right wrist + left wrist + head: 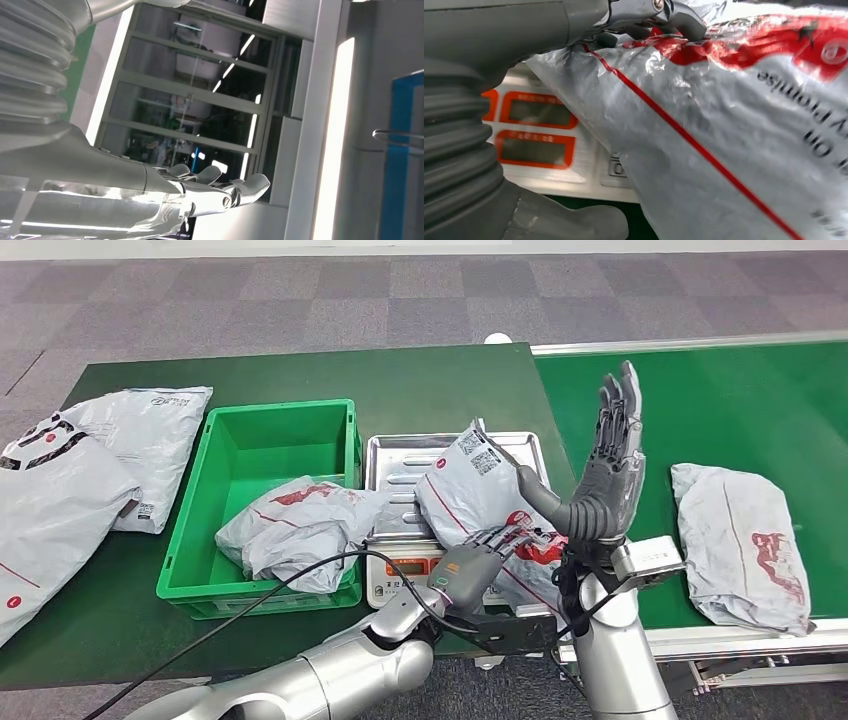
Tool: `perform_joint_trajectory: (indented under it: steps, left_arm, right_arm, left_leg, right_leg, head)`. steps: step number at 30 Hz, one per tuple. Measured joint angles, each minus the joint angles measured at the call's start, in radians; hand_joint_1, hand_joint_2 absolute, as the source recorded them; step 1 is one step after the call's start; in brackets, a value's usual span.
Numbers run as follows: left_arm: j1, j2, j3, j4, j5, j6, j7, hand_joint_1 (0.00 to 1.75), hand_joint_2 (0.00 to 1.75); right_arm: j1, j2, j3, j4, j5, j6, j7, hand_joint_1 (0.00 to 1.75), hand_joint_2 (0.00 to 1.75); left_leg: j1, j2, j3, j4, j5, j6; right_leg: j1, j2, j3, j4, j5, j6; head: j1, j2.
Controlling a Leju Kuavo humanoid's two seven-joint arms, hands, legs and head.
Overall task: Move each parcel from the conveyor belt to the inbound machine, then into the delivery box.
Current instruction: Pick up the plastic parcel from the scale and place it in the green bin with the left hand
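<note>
1. The grey carpet floor of square tiles [300, 300] runs behind the dark green table [420, 380].
2. In the right wrist view, a big window with a pale metal frame [200, 100] shows.
3. A long bright white light strip [332, 140] glows beside it.
4. A blue panel [402, 150] stands further along.

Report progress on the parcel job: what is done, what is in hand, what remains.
Done: one parcel lies in the green delivery box.
In hand: the left hand rests open on a red-marked parcel lying across the inbound machine, a tray scale; the right hand is raised, open and empty.
Left: that parcel goes into the box; one more parcel waits on the conveyor belt.
</note>
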Motion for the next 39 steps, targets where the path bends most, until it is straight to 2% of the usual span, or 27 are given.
perform_joint_trajectory:
  steps: [3,6,19,20,23,24,34,39]
  left_arm:
    - [0.000,0.000,-0.004,0.011,-0.022,-0.021,0.053,0.00,1.75]
    - [0.000,0.000,-0.004,0.025,-0.031,-0.037,0.067,0.00,1.75]
    - [0.000,0.000,-0.004,0.056,-0.032,-0.050,0.074,0.03,1.75]
    - [0.000,0.000,-0.004,0.057,-0.030,-0.046,0.072,0.27,1.75]
    - [0.000,0.000,-0.003,0.063,-0.015,-0.021,0.061,1.55,1.75]
    - [0.000,0.000,-0.003,0.066,-0.010,-0.010,0.055,1.75,1.75]
    - [0.000,0.000,0.029,0.103,0.013,0.102,0.003,1.75,1.75]
    - [-0.002,0.000,0.043,0.111,0.015,0.113,-0.006,1.75,1.75]
  right_arm:
    - [0.000,0.000,-0.002,0.004,0.011,-0.003,0.046,0.00,1.75]
    - [-0.004,0.000,-0.002,0.019,0.018,-0.011,0.071,0.00,1.75]
    - [-0.022,0.003,-0.019,0.074,0.025,-0.022,0.079,0.00,1.75]
    - [-0.023,0.003,-0.019,0.075,0.025,-0.023,0.079,0.00,1.75]
    - [-0.026,0.006,-0.019,0.081,0.025,-0.023,0.079,0.00,1.75]
    - [-0.028,0.008,-0.019,0.082,0.025,-0.022,0.079,0.00,1.75]
    - [-0.048,0.016,-0.019,0.103,0.023,-0.016,0.080,0.00,1.75]
    - [-0.053,0.016,-0.019,0.111,0.020,-0.016,0.080,0.00,1.75]
  left_leg:
    - [0.000,0.000,0.000,0.000,0.000,0.000]
    - [0.000,0.000,0.000,0.000,0.000,0.000]
    - [0.000,0.000,0.003,0.000,0.000,0.000]
    - [0.000,0.000,0.003,0.000,0.000,0.000]
    - [0.000,0.000,0.003,0.000,0.000,0.000]
    - [0.000,0.000,0.004,0.000,0.000,0.000]
    - [0.000,0.000,0.004,0.000,0.000,0.000]
    - [0.000,0.000,0.004,0.000,0.000,0.000]
  right_leg:
    - [0.000,0.000,0.000,0.000,0.000,0.000]
    - [0.000,0.000,0.000,0.000,0.000,0.000]
    - [0.000,0.000,0.003,0.000,0.000,0.000]
    - [0.000,0.000,0.003,0.000,0.000,0.000]
    - [0.000,0.000,0.003,0.000,0.000,0.000]
    - [0.000,0.000,0.003,0.000,0.000,0.000]
    - [0.000,0.000,0.004,0.000,0.000,0.000]
    - [0.000,0.000,0.005,0.000,0.000,0.000]
  head:
    - [0.000,0.000]
    - [0.000,0.000]
    - [0.000,0.000]
    - [0.000,0.000]
    - [0.000,0.000]
    - [0.000,0.000]
    - [0.000,0.000]
    - [0.000,0.000]
